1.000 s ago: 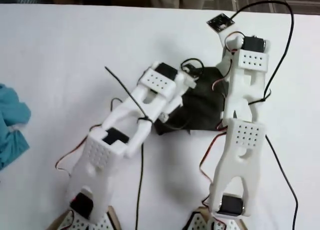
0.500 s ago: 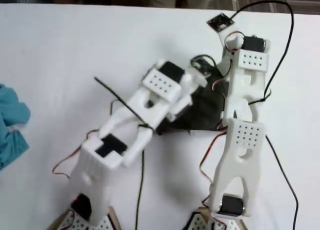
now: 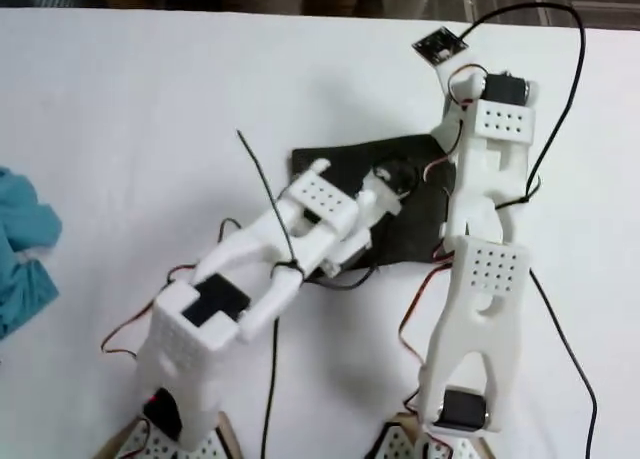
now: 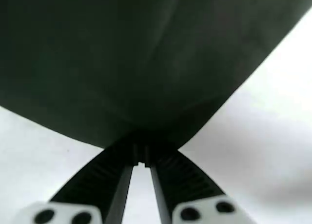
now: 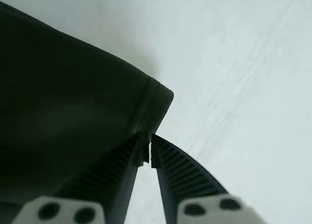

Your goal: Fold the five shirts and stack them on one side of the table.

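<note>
From the high view, my left hand [image 3: 385, 182] sits low over the black shirt [image 3: 325, 169], which lies spread flat near the middle of the white tabletop [image 3: 150, 99]. The left arm [image 3: 250, 269] slants in across the shirt's near edge. The right arm [image 3: 485, 269] stretches straight out along the shirt's right side, its wrist above the far right corner of the cloth. I cannot tell from this height how either hand's fingers stand. A teal cloth heap [image 3: 20, 249] lies at the tabletop's left edge, well apart from the black shirt.

In the left wrist view, the left hand [image 4: 141, 160] has its fingers [image 4: 170, 175] pressed together, with the black shirt [image 4: 146, 63] pinched at their tips. The cloth fans out from the pinch, and bare tabletop [image 4: 273, 136] shows on both sides.

In the right wrist view, the right hand [image 5: 147, 148] is likewise pressed together, with a hairline gap at the tips. It nips the hemmed edge of the black shirt [image 5: 58, 112] just beside a rounded corner. The cloth lies flat on the tabletop [image 5: 234, 63].
</note>
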Controlling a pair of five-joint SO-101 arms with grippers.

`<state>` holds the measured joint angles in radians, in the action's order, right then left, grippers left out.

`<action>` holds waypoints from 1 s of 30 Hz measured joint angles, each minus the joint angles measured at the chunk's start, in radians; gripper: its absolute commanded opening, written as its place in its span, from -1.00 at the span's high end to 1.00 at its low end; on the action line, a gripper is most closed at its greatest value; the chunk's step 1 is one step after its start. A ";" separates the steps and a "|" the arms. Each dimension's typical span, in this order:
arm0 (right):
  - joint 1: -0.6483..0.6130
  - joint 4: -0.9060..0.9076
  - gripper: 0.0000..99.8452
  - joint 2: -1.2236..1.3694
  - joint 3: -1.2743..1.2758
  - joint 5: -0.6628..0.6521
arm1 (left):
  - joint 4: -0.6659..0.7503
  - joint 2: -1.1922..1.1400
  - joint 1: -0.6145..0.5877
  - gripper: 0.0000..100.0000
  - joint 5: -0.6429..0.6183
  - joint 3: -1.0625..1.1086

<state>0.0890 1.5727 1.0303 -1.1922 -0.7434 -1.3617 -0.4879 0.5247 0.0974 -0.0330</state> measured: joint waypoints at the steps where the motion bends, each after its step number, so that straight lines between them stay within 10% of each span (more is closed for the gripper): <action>1: 0.000 -0.008 0.96 0.015 0.000 0.000 | 0.006 0.006 0.000 0.96 0.000 0.012; 22: -0.002 0.121 0.93 0.068 -0.331 0.011 | -0.002 0.267 -0.002 0.95 0.023 0.049; 30: -0.002 0.173 0.47 0.066 -0.313 0.101 | -0.006 0.405 -0.209 0.95 0.072 0.051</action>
<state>0.0875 1.7461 1.0963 -1.5052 -0.6421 -1.3679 -0.0829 0.3161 0.1695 0.0176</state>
